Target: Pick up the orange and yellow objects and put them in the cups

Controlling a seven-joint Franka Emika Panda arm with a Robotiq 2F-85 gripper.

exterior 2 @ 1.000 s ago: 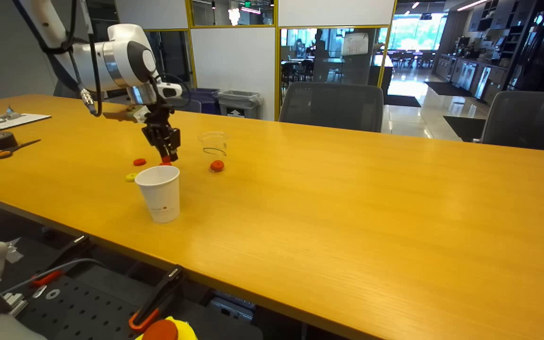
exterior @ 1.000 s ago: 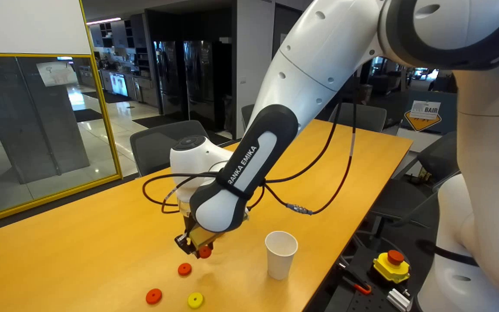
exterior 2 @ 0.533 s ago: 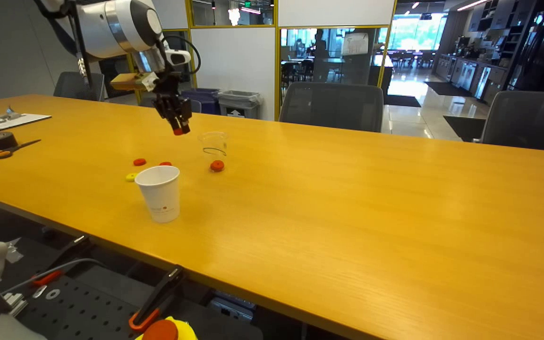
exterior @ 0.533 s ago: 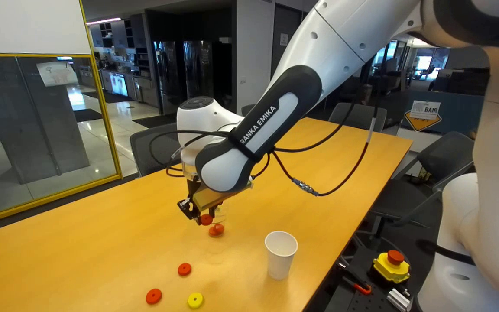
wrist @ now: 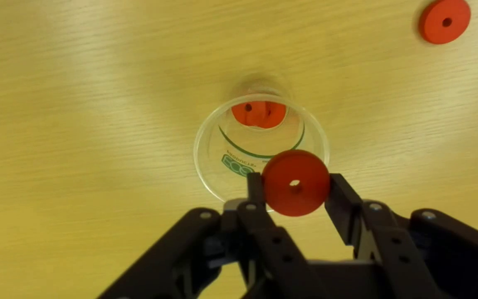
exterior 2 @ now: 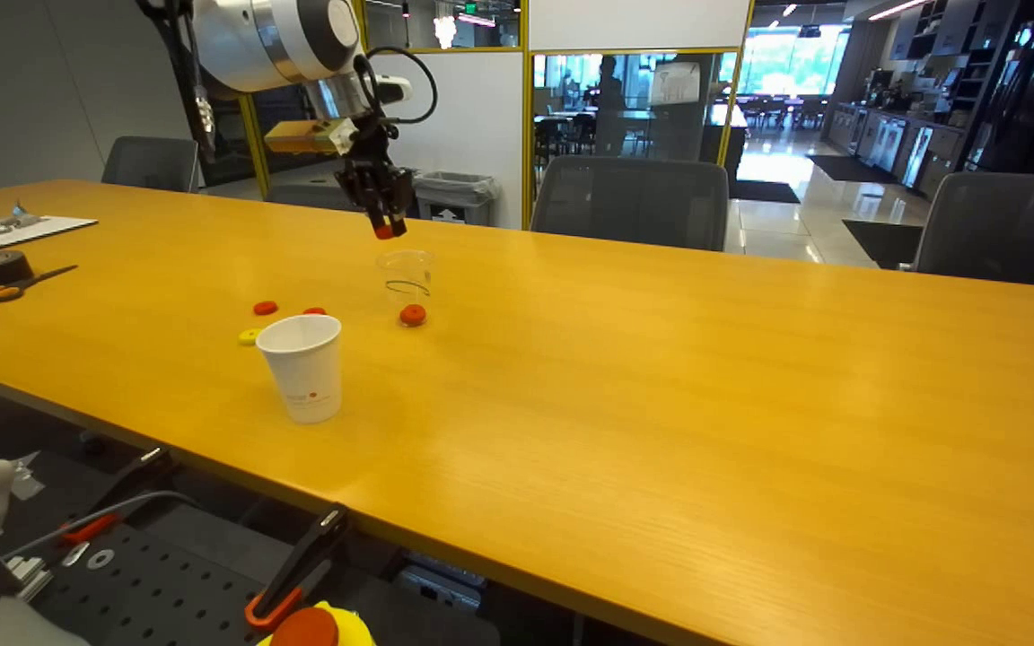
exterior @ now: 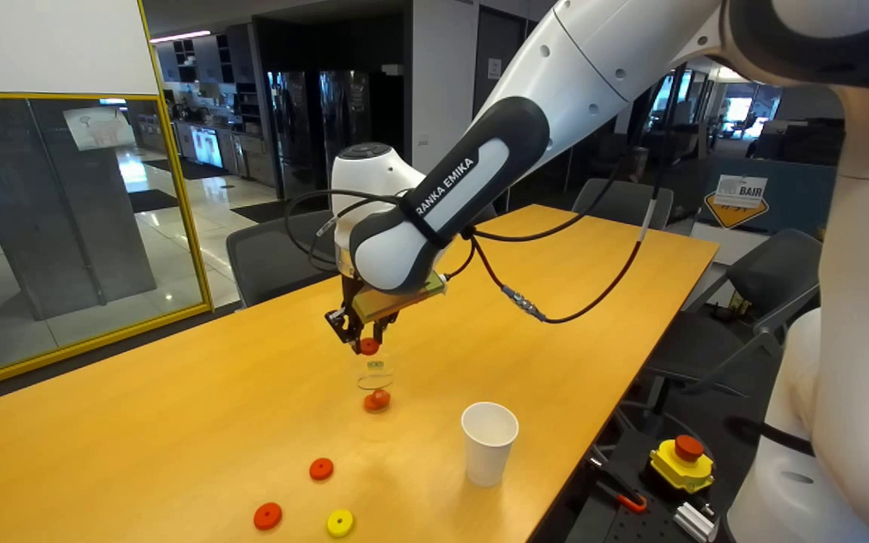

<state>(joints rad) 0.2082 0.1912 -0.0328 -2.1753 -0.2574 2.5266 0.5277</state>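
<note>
The gripper (wrist: 296, 185) pinches a red disc (wrist: 297, 166) above the clear "ECO PRODUCTS" cup (wrist: 238, 164); the arm (exterior: 453, 192) reads "RANKA EMIKA"; a paper cup (exterior: 488, 458) stands near the table (exterior: 140, 422) edge.

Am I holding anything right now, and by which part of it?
A red disc, pinched at opposite sides of its rim between the fingers.
</note>
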